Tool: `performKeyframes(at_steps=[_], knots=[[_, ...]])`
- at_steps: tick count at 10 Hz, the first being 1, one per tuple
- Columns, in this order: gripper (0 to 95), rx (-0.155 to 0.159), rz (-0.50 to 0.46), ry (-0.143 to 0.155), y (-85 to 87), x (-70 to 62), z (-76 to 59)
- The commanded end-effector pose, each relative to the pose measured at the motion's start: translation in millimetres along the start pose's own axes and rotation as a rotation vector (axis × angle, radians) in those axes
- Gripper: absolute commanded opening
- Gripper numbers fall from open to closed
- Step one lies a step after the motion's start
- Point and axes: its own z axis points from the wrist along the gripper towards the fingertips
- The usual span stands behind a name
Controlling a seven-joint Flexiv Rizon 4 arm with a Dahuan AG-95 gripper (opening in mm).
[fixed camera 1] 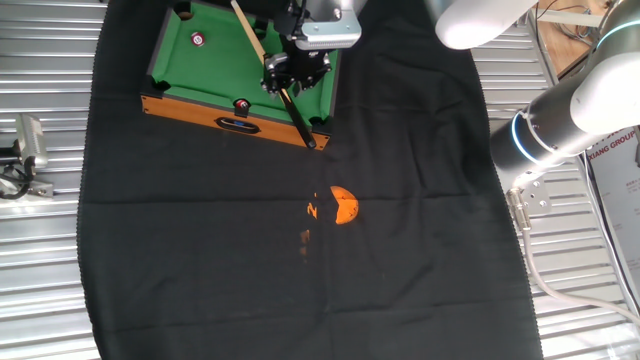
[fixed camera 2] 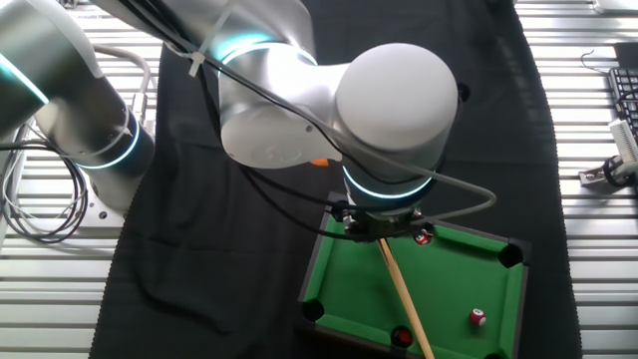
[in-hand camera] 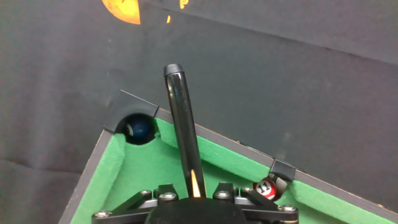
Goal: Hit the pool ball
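The hand (fixed camera 1: 291,73) grips the cue (fixed camera 1: 270,66) near its dark butt end. The pool ball (fixed camera 1: 198,40) sits toward ten o'clock on the green toy table (fixed camera 1: 190,70); a slightly misaimed stroke could miss it or nudge the brighter ball (fixed camera 1: 241,104).

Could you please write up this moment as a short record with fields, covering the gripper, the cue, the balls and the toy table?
gripper: gripper over the near-right part of the green toy table, shut on the cue
cue: cue runs diagonally over the felt, dark butt end past the table's corner
pool ball: pool ball dark maroon red with white spot, on the felt near the far-left corner, apart from the cue
other ball: brighter red ball at the middle pocket of the near rail
cloth: black cloth under the table, with an orange mark
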Motion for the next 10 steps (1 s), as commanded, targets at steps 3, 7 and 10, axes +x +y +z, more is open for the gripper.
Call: performKeyframes(at_steps=[3,7,10], knots=[[38.0,0.004,0.003,0.001,-0.7,-0.3,3.9],[38.0,0.006,0.006,-0.001,-0.7,-0.4,5.5],[19.0,0.009,0.004,-0.001,-0.5,-1.1,9.5]])
